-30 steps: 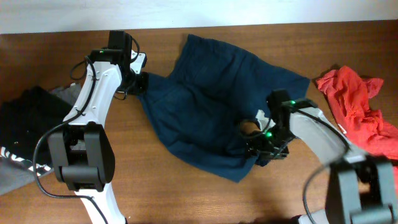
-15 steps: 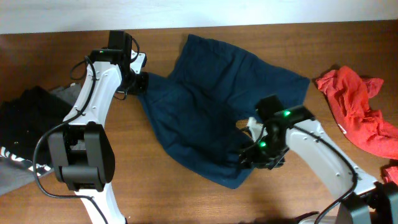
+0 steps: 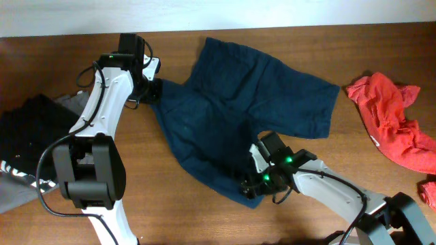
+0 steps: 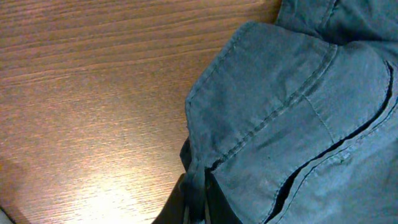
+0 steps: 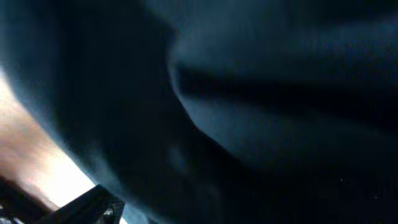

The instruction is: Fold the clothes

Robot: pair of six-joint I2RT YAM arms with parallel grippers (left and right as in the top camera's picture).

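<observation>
Dark blue shorts (image 3: 231, 102) lie spread across the middle of the wooden table. My left gripper (image 3: 154, 92) is shut on their upper left waistband corner, and the left wrist view shows its fingers (image 4: 198, 199) pinching the seamed edge of the shorts (image 4: 292, 112). My right gripper (image 3: 253, 188) is at the lower front edge of the shorts, low over the table, with cloth bunched around it. In the right wrist view dark blue cloth (image 5: 249, 93) covers nearly everything; only one dark finger (image 5: 93, 204) shows at the bottom left.
A crumpled red garment (image 3: 392, 122) lies at the right edge, with a small red piece (image 3: 429, 192) below it. A black garment (image 3: 27, 129) and grey cloth (image 3: 17, 194) lie at the left edge. Bare wood shows along the front.
My right gripper has moved left and toward the front, dragging the lower right part of the shorts with it. The left arm has not moved.
</observation>
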